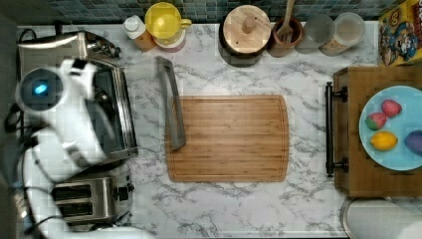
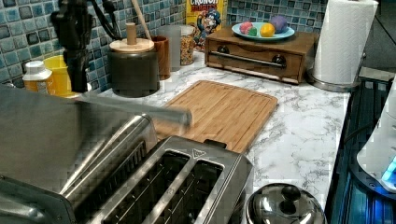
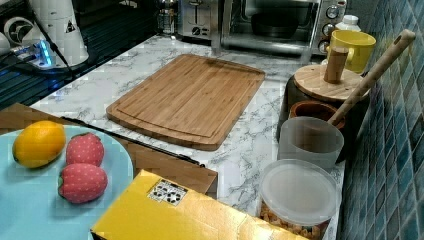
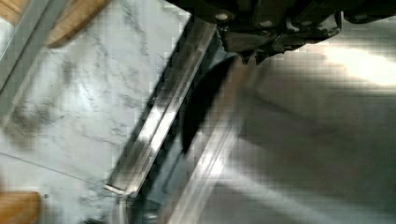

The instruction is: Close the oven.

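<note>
Marble counter: oven [image 1: 107, 107], door down, handle [image 1: 170, 102] over cutting board [image 1: 231, 137].
Gripper [image 2: 77, 70] above oven, fingers almost closed; best to lift under handle, swing steadily shut.

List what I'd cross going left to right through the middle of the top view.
oven → oven door handle → wooden cutting board → bare marble counter → black drawer handle → wooden drawer box → blue plate of toy fruit.

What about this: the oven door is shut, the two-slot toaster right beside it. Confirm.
Wrong: the oven door is open, folded down with its handle over the cutting board edge, per the top view. The two-slot toaster does sit right beside it.
</note>
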Controlling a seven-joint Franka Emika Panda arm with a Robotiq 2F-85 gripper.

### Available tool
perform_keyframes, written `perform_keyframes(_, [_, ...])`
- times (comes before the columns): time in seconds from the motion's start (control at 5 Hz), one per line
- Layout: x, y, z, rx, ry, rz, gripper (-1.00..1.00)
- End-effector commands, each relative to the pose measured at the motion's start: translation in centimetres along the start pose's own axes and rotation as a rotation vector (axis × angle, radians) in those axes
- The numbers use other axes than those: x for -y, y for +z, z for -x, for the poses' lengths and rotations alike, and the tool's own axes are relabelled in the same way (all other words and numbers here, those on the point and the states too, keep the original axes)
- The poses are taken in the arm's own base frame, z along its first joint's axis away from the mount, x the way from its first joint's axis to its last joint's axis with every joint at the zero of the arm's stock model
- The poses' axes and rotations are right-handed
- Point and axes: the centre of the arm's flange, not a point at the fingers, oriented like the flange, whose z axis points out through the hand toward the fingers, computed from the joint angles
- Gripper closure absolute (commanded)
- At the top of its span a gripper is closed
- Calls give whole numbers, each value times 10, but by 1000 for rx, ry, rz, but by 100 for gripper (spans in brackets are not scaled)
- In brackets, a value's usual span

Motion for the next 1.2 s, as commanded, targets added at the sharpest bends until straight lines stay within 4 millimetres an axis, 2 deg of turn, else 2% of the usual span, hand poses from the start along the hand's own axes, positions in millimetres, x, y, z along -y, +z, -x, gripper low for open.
perform_keyframes(0.2, [-23, -20, 7, -110, 180, 109, 100])
perform_keyframes(1.2, [-23, -20, 7, -110, 180, 109, 100])
